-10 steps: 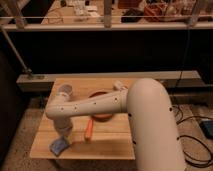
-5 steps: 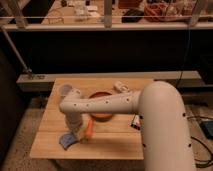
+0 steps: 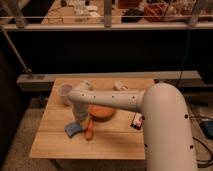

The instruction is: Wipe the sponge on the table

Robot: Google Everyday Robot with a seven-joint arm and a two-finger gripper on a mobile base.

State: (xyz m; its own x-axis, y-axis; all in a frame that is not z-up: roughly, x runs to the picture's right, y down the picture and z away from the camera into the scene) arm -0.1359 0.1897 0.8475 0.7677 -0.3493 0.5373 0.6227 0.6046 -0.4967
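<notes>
The robot's white arm reaches from the right across the wooden table, and its hand points down at the front left part of the tabletop. The light-blue sponge lies on the planks right below the hand; whether the hand is clenched on it cannot be told. A slim orange stick lies just beside the sponge, an orange bowl sits near it, and a clear cup stands further back.
</notes>
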